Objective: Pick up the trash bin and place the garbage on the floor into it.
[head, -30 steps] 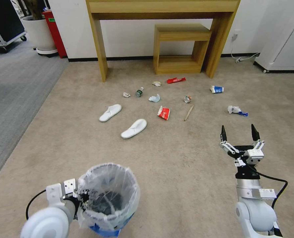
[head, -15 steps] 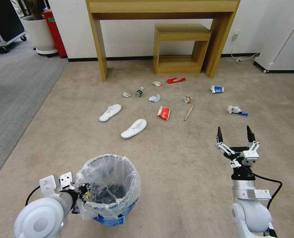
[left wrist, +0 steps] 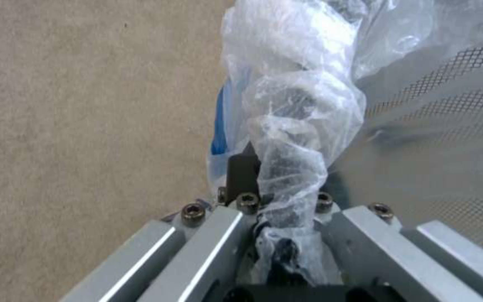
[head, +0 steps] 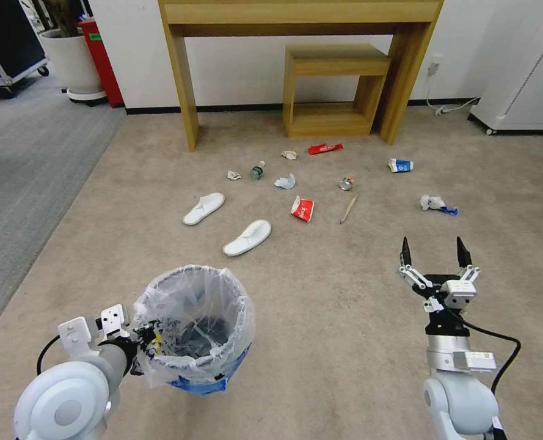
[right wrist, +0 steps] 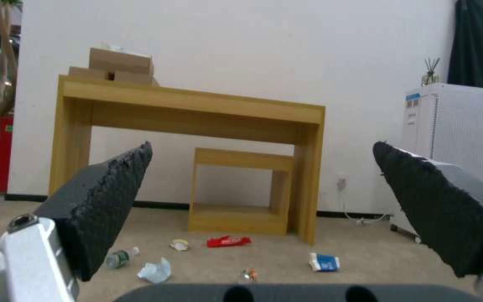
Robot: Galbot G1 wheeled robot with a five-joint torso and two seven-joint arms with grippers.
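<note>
your left hand [head: 138, 342] is clamped on the rim of the trash bin [head: 192, 327], held just beside it above the floor [head: 320, 318]. your right hand [head: 433, 256] waits with fingers apart; garbage [head: 247, 237] lies well ahead. keep the bin upright and level.

Lower left of the frame: trash bin [head: 191, 330], left gripper [head: 142, 340] at its rim. Lower right: right gripper [head: 433, 252]. Centre: garbage [head: 303, 208] scattered on the floor [head: 332, 318]; desk [head: 300, 24] behind.
</note>
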